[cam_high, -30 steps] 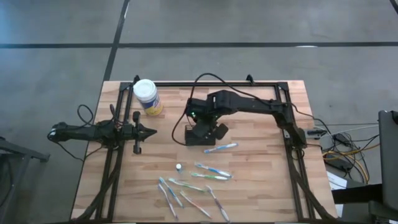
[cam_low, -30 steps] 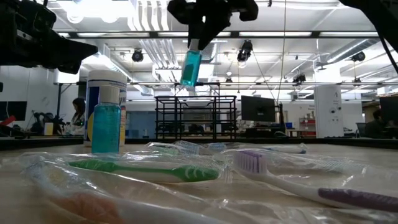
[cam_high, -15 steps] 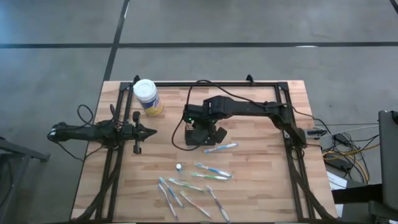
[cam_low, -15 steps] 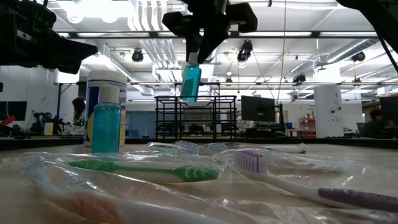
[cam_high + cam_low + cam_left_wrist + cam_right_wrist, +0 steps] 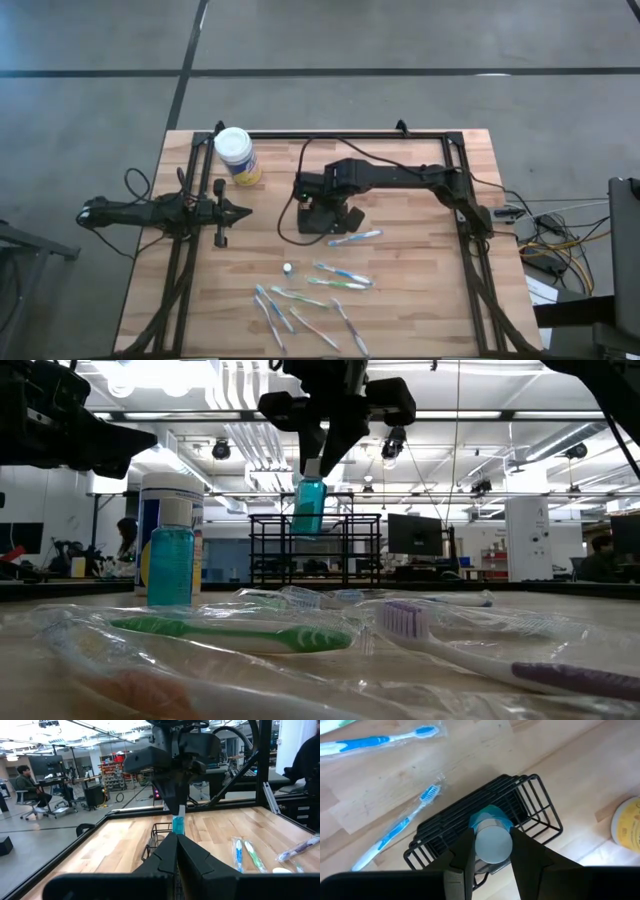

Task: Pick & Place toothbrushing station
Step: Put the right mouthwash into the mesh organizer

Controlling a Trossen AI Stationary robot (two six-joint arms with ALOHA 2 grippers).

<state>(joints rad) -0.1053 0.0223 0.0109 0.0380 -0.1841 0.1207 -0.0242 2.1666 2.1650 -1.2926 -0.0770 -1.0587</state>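
Right gripper [image 5: 492,851], clamped on a blue bottle [image 5: 491,836] hanging upright, hovers directly above the black wire caddy [image 5: 520,802]; left gripper [image 5: 243,210], shut, waits well apart.

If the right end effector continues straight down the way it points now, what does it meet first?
Most likely the black wire caddy: the right end effector, holding a small blue bottle by its cap, hangs directly above it. The bottle would probably reach the caddy first.

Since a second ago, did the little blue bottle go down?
Yes. In the low view the blue bottle in the right gripper sank, now overlapping the black caddy's top rim.
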